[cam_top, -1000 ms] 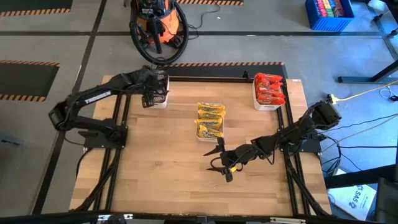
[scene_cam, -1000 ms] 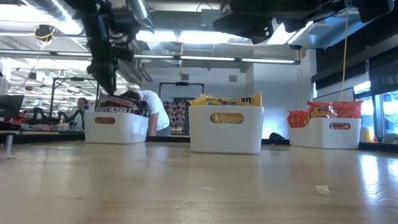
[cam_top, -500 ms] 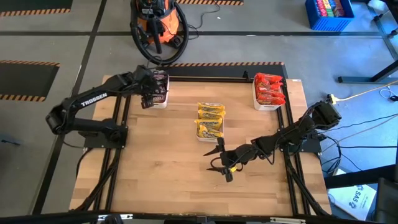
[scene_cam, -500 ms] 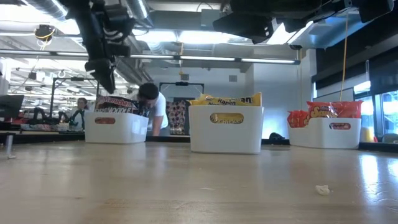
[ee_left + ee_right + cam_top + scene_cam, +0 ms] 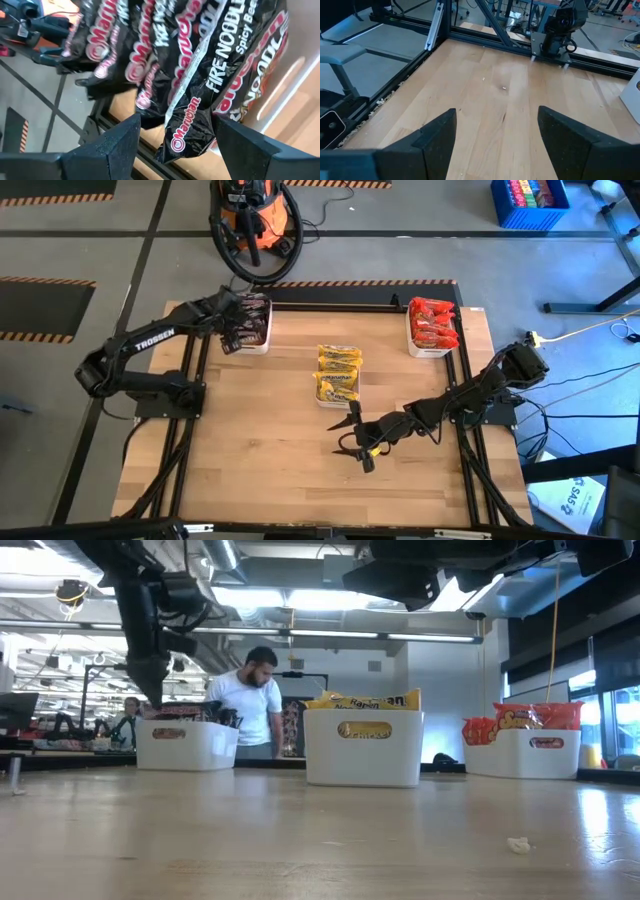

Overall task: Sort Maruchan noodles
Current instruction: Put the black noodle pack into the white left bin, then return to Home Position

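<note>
We see a workshop floor with hazard striping around a pale wooden table (image 5: 280,450), and beyond its far edge an orange vacuum (image 5: 252,215). In the low view a person in a white shirt (image 5: 250,705) stands in the room behind the table.

Three white trays sit along the far half of the table. The left tray (image 5: 258,342) holds the dark packets (image 5: 200,65), printed Maruchan Fire Noodle. The middle tray (image 5: 363,747) holds the yellow packets (image 5: 338,373), and the right tray (image 5: 530,753) holds the red packets (image 5: 433,322). We find no packet lying loose on the wood.

The left gripper (image 5: 232,338) hangs just above the near-left edge of the dark packets' tray, its fingers (image 5: 107,145) spread apart with nothing gripped; the packets lie between and just beyond the tips.

The right gripper (image 5: 352,442) waits high over bare wood, near the yellow tray, fingers (image 5: 432,137) released and holding nothing
</note>
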`<state>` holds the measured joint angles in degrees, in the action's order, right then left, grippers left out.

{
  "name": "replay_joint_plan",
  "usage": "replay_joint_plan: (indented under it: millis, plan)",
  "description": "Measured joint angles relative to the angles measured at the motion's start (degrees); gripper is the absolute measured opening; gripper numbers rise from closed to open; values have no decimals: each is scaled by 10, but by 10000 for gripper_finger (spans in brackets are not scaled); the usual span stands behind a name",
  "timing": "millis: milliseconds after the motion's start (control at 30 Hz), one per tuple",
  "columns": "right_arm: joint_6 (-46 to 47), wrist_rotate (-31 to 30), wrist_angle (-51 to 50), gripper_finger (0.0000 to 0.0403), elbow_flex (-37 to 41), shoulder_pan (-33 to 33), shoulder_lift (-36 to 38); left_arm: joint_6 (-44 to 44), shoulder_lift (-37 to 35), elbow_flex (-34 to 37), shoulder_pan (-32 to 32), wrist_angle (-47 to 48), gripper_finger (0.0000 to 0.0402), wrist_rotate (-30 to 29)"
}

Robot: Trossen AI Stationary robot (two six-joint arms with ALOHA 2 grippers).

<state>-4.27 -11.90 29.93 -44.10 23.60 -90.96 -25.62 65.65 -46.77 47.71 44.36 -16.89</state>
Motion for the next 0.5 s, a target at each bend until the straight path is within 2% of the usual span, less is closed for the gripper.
replay_joint_plan:
  millis: [167,400,500]
  plan:
    - [0,0,0,260,0,0,0,0,0,-4,-2,1,247,0]
    - [0,0,0,260,0,0,0,21,-13,-68,-26,22,247,2]
    - [13,0,0,260,0,0,0,41,-34,-98,-47,25,247,48]
